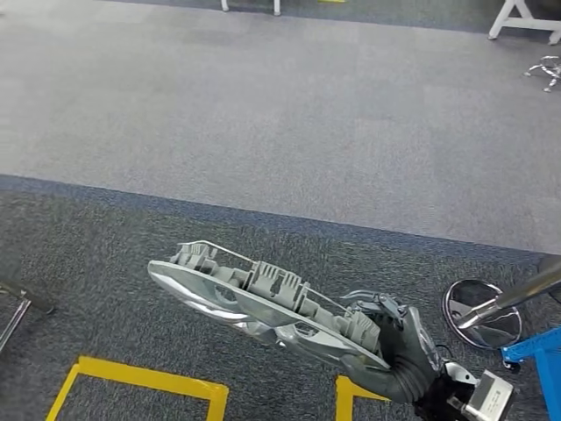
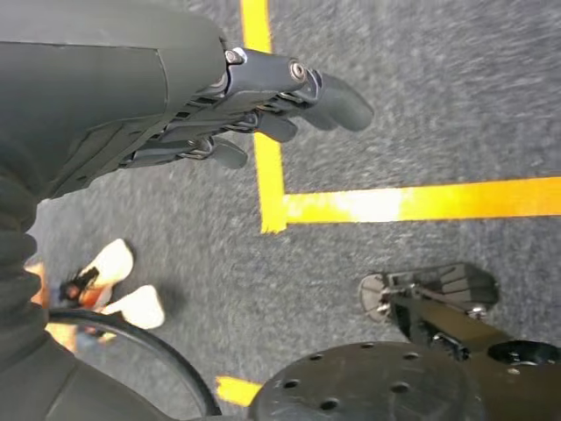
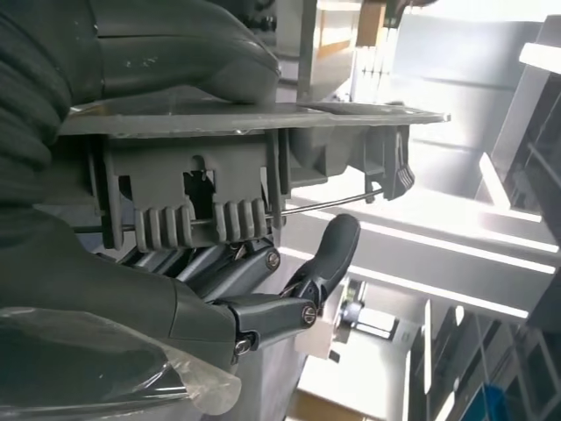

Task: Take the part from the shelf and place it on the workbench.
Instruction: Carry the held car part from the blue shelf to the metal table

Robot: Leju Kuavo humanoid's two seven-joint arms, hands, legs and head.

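Grey plastic and bright metal make up the part [image 1: 265,298], and from the head view you can see it is already off the shelf: the right hand [image 1: 397,355] grips one end of it and carries it level over the dark carpet [image 1: 99,254], its long body reaching out to the robot's left. Yellow floor tape [image 1: 142,381] lies beneath it, and a chrome stand base [image 1: 481,313] sits on the floor to the right. White table legs show only at the far side of the floor ahead, so you should judge the pickup done and the walk and set-down still to come.

From the left wrist view, the left hand [image 2: 265,105] hangs over the carpet and yellow tape, holding nothing, its fingers lying loosely apart and nearly straight.

From the right wrist view, the thumb lies over the part's flat plate and the dark fingers [image 3: 330,254] curl under its ribbed clips, so the hold looks firm.
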